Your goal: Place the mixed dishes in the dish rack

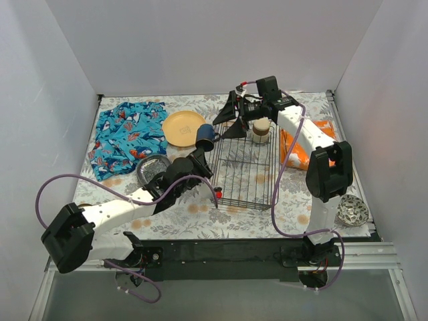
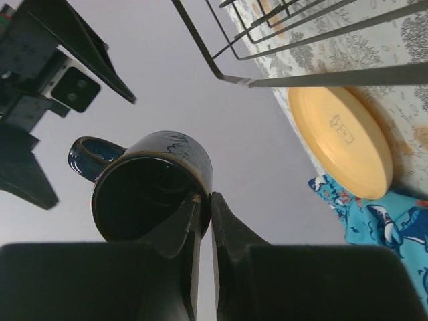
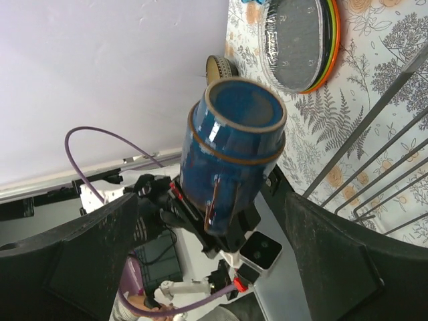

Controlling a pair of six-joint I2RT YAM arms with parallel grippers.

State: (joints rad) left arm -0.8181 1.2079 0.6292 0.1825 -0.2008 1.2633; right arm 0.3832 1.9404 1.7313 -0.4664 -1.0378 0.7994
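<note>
Two tools: one was clenched and one was spread wide, both at the far left corner of the dish rack [image 1: 244, 170].
Left tool [image 2: 206, 200]: it was clamped on the rim of the dark blue mug [image 2: 150, 184], with one finger inside and one outside.
Dark blue mug: it was held off the surface [image 1: 200, 217], tipped on its side with its base turned toward the right tool, just beside the rack's far left corner.
Right tool [image 3: 210, 200]: it was released, its fingers spread to either side of the mug; no contact could be made out.
Dish rack: it was set on the floral surface between the arms, and a beige cup [image 1: 261, 129] was stood in its far end.
Yellow-orange plate [image 1: 182, 128]: it was laid flat left of the rack, near the mug.
Plate stack [image 1: 152, 168]: it was topped by a dark grey patterned plate, with orange rims beneath, beside the left arm.
Patterned bowl [image 1: 352, 210]: it was placed at the near right corner, well apart from the rack.
Blue patterned cloth [image 1: 127, 137]: it was crumpled at the far left, just beside the yellow-orange plate.
Orange bag [image 1: 297, 155]: it was right of the rack, partly hidden by the right arm.
</note>
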